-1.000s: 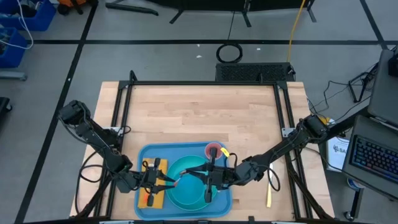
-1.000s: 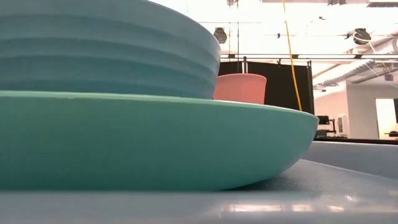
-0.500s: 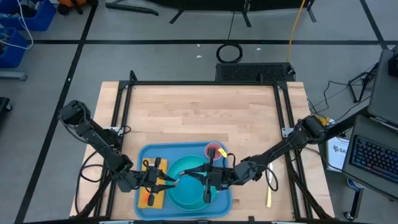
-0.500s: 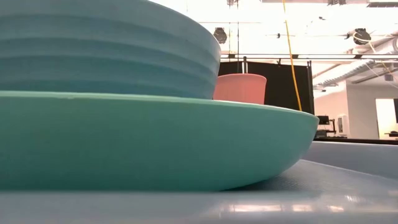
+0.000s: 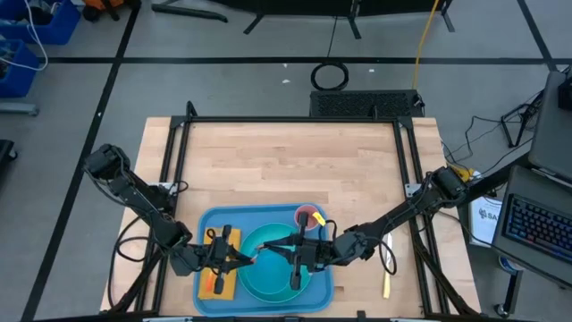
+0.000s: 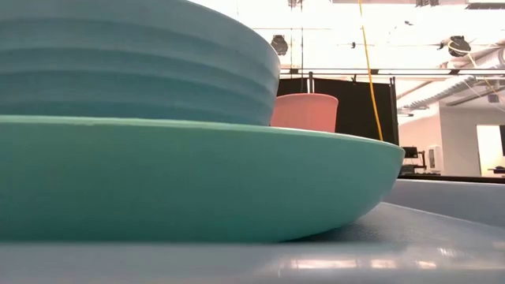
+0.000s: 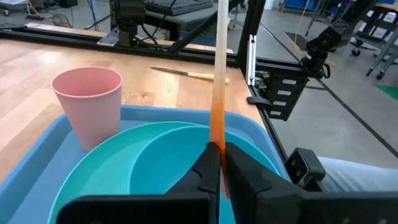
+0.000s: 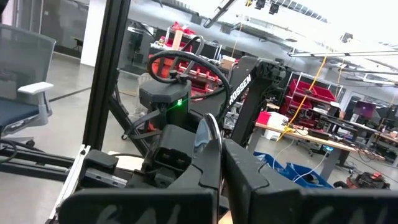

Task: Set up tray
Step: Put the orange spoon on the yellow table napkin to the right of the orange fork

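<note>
The blue tray [image 5: 204,224] lies at the table's near edge. On it sit a teal plate [image 5: 254,288] with a lighter bowl [image 5: 273,271] inside, a pink cup [image 5: 307,216] at the far right corner, and a yellow-orange napkin [image 5: 218,284] at the left. The low view shows the plate [image 6: 197,181], bowl [image 6: 134,63], cup [image 6: 304,111] and tray floor. My left gripper [image 5: 243,260] hovers over the napkin's right edge, shut on a thin orange-and-cream stick [image 7: 219,74]. My right gripper [image 5: 273,249] is above the bowl, shut on a shiny metal utensil [image 8: 208,134]. My left gripper [image 7: 217,152] pinches the thin stick between its two fingers at its orange stretch [image 7: 216,138]. The stick runs on ahead past the fingertips, lifted clear above the bowl. My right gripper [image 8: 214,149] pinches the metal utensil between its fingers, coming level from the table's right; only a curved shiny edge [image 8: 213,127] shows above them.
A yellow-handled utensil [image 5: 386,284] lies on the wood right of the tray, also seen as the utensil [image 7: 186,74] beyond the cup. The two grippers face each other closely over the plate. The black frame rails [image 5: 407,179] border the table; bare wood lies toward the far edge.
</note>
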Controlling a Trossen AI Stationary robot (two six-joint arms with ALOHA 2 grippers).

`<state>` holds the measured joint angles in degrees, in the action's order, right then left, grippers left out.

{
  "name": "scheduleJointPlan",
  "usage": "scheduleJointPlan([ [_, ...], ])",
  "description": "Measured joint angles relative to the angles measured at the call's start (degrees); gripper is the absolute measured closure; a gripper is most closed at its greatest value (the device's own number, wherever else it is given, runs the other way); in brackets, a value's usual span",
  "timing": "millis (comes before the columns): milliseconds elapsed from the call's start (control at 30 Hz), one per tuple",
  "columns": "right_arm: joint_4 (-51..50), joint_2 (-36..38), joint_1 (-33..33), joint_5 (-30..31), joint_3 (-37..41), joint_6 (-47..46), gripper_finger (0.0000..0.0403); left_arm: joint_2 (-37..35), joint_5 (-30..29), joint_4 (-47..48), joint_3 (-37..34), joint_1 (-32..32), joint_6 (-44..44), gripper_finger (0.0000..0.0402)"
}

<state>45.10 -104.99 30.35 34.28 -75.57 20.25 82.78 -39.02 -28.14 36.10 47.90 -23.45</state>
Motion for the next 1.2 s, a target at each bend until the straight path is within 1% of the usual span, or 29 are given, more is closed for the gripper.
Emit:
scheduleJointPlan([
  [233, -0.4, 0.0, 0.1, -0.1, 0.0, 0.0, 0.0402, 0.0, -0.2, -0.2, 0.0, 0.8, 1.4, 0.0396],
  [433, -0.7, 0.0, 0.2, -1.1, 0.0, 0.1, 0.0378, 0.0, -0.5, -0.3, 0.0, 1.6, 1.9, 0.0397],
  [800, -1.1, 0.0, 1.3, 0.1, 0.0, 1.9, 0.033, 0.0, -5.0, -0.3, 0.0, 4.1, 2.3, 0.0398],
  [1067, -1.2, 0.0, 1.3, 0.1, 0.0, 3.2, 0.0307, 0.0, -6.4, -2.2, 0.0, 5.8, 3.5, 0.0398],
  [1200, -1.2, 0.0, 1.3, 0.2, 0.0, 3.2, 0.0298, 0.0, -9.5, -2.2, 0.0, 6.8, 3.5, 0.0398],
])
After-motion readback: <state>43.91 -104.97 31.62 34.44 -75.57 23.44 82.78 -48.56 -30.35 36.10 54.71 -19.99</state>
